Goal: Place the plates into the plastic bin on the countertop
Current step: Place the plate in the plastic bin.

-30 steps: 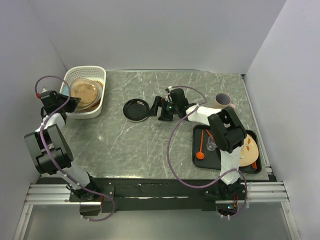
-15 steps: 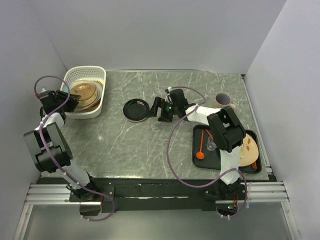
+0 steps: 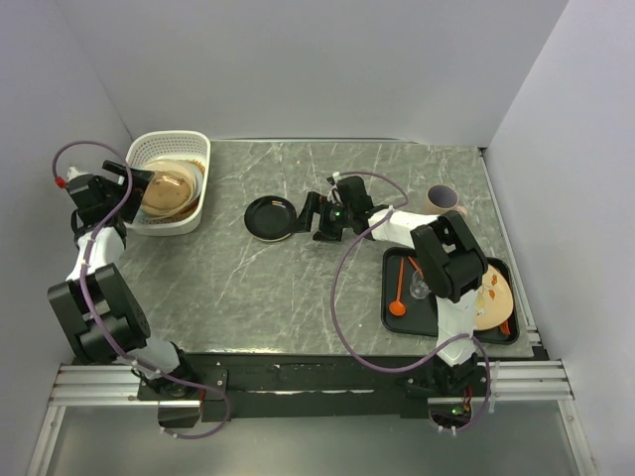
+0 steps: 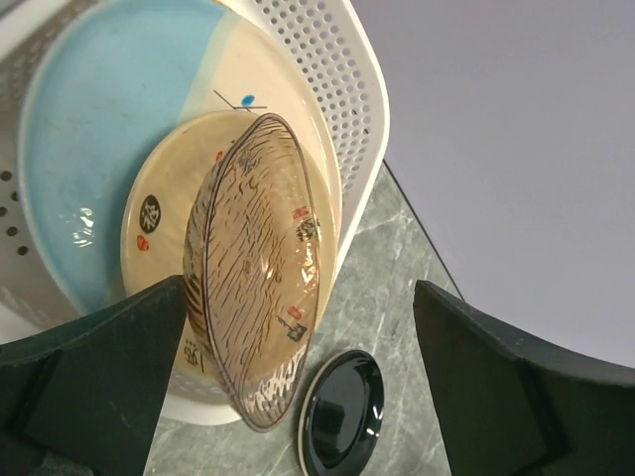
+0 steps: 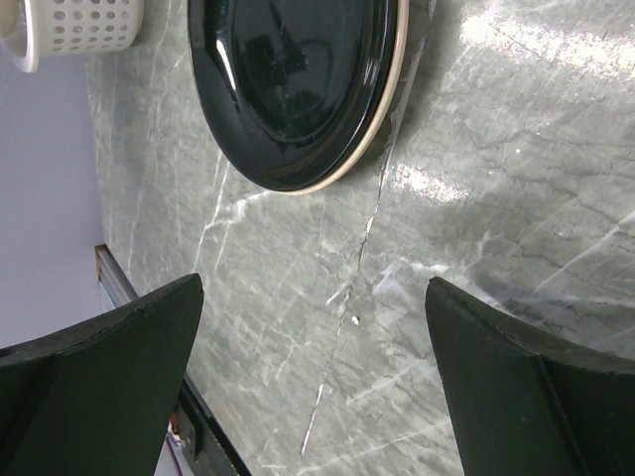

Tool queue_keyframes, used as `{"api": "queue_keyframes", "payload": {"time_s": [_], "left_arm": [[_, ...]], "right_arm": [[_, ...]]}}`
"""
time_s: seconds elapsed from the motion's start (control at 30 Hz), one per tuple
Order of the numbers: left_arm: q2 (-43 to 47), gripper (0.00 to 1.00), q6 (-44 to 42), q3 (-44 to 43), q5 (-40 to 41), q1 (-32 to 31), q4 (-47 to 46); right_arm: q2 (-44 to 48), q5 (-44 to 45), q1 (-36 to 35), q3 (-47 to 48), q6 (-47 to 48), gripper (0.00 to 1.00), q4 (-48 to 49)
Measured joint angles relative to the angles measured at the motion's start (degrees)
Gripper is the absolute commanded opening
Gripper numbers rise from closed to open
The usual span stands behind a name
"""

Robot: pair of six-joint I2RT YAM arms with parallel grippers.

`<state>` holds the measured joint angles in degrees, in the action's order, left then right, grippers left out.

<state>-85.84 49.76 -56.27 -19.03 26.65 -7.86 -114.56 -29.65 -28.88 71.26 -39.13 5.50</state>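
Glistening amber-brown plate (image 4: pixel 260 273), dark streaks

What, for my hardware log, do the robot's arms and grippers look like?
Both the left arm and the right arm have bulky black joint housings joined by white links. A purple cable loops loosely along each. The left gripper and the right gripper are black. The wrist views show broad, flat, matte black fingers. A small red tip sits near the left wrist.

The basket (image 3: pixel 171 227) sits far left on the counter (image 3: pixel 278 288), plates (image 3: pixel 171 186) inside. A lone plate (image 3: pixel 270 218) lies right of it; tray (image 3: pixel 427 322) near right.
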Motion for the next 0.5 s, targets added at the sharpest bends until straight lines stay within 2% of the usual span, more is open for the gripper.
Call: {"api": "queue_keyframes", "payload": {"time_s": [0.2, 0.4, 0.5], "left_arm": [[1.70, 0.99, -1.55, -0.35, 3.02, 0.00, 3.76], [-3.85, 0.99, -4.17, -7.85, 3.76, 0.00, 9.90], [-5.49, 0.99, -4.90, -8.66, 4.20, 0.00, 11.04]], "right_arm": [[0.00, 0.00, 0.00, 0.00, 0.00, 1.00, 0.00], [0.00, -0.04, 0.00, 0.00, 0.00, 1.00, 0.00], [0.00, -0.02, 0.00, 0.00, 0.00, 1.00, 0.00]]}}
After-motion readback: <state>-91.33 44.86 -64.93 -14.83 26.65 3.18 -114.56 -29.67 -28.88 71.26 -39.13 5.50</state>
